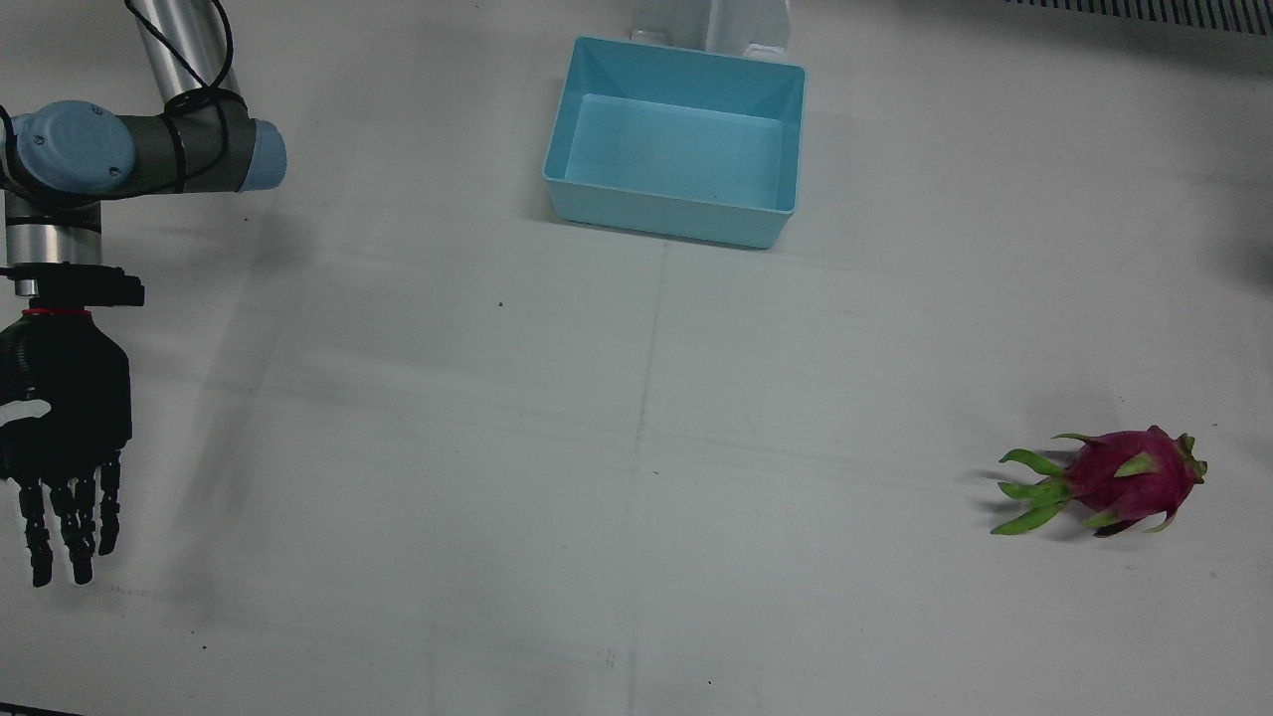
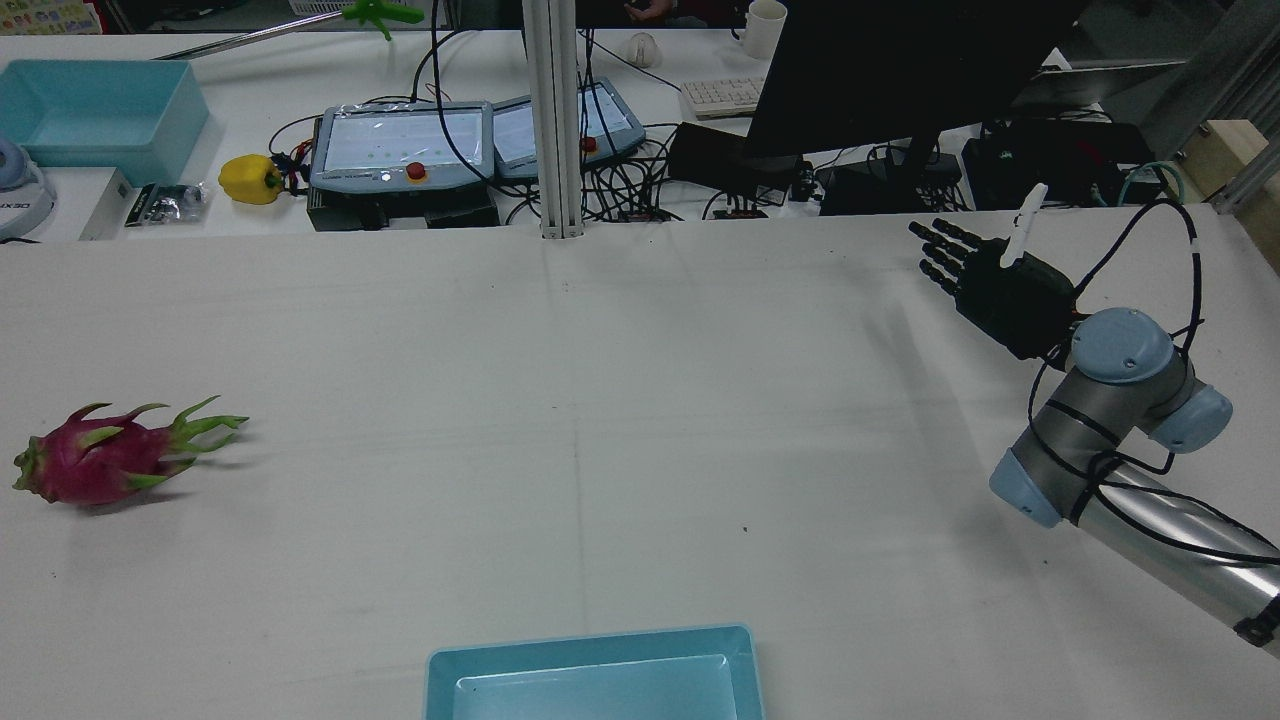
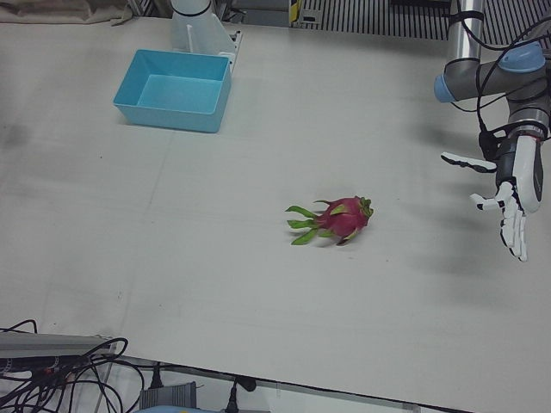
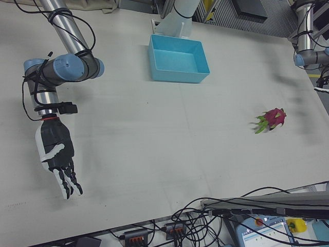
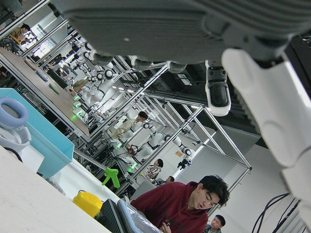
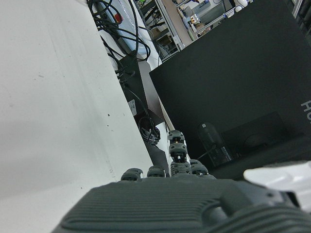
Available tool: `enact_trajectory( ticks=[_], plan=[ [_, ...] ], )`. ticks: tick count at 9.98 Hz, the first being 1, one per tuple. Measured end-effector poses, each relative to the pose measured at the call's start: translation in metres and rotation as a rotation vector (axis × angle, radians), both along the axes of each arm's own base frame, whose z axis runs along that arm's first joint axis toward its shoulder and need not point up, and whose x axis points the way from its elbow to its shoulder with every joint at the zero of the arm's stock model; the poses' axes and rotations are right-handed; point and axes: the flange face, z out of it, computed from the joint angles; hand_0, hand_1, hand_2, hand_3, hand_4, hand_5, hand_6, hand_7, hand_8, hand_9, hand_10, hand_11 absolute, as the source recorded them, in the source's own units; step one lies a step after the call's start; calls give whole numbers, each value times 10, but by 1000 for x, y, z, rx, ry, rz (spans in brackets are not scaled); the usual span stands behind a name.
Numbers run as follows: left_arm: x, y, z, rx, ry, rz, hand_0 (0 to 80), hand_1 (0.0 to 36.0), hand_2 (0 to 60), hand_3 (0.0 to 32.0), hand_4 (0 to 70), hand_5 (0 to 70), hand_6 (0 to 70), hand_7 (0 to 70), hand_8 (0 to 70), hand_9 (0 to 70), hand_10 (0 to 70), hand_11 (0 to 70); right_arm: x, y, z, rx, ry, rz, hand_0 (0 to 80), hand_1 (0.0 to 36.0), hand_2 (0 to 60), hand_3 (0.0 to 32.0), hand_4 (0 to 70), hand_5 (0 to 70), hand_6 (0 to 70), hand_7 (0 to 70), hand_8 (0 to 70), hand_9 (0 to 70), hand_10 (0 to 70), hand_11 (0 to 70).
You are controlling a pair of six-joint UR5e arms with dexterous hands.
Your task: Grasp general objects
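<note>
On the matte white table (image 1: pixel 398 497), a spiky pink dragon fruit (image 1: pixel 1129 479) lies alone, well clear of the glossy blue bin (image 1: pixel 676 214). Right hand (image 1: pixel 62 438), black and ribbed, hangs empty with fingers spread; left hand (image 3: pixel 515 191), white, likewise splayed and empty.

At left we see our right hand (image 4: pixel 57 159) hanging empty with fingers spread, a blue bin (image 4: pixel 178 59) at upper centre, and a dragon fruit (image 4: pixel 271 119) at right.
</note>
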Motion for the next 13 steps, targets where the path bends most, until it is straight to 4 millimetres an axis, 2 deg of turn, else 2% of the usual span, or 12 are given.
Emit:
enact_trajectory(
  ticks=[1, 4, 10, 11, 12, 13],
  plan=[
    [0, 0, 0, -4, 0, 1, 530, 139, 0, 160, 75, 0, 0, 0, 0, 0, 0, 11, 0, 0, 0, 0, 0, 0, 0, 0, 0, 0, 0, 0, 0, 0, 0, 0, 0, 0],
    [0, 2, 4, -18, -6, 0, 524, 126, 0, 148, 80, 0, 0, 0, 0, 0, 0, 16, 0, 0, 0, 0, 0, 0, 0, 0, 0, 0, 0, 0, 0, 0, 0, 0, 0, 0],
    [-1, 3, 5, -20, -1, 1, 533, 128, 0, 150, 84, 0, 0, 0, 0, 0, 0, 10, 0, 0, 0, 0, 0, 0, 0, 0, 0, 0, 0, 0, 0, 0, 0, 0, 0, 0],
    [-1, 3, 5, -19, 0, 1, 533, 134, 0, 148, 93, 0, 0, 0, 0, 0, 0, 15, 0, 0, 0, 0, 0, 0, 0, 0, 0, 0, 0, 0, 0, 0, 0, 0, 0, 0],
    [-1, 4, 4, -19, 1, 1, 536, 157, 10, 148, 107, 0, 0, 0, 0, 0, 0, 15, 0, 0, 0, 0, 0, 0, 0, 0, 0, 0, 0, 0, 0, 0, 0, 0, 0, 0],
    [-1, 3, 3, -17, 2, 1, 535, 173, 61, 152, 117, 0, 0, 0, 0, 0, 0, 16, 0, 0, 0, 0, 0, 0, 0, 0, 0, 0, 0, 0, 0, 0, 0, 0, 0, 0]
  ],
)
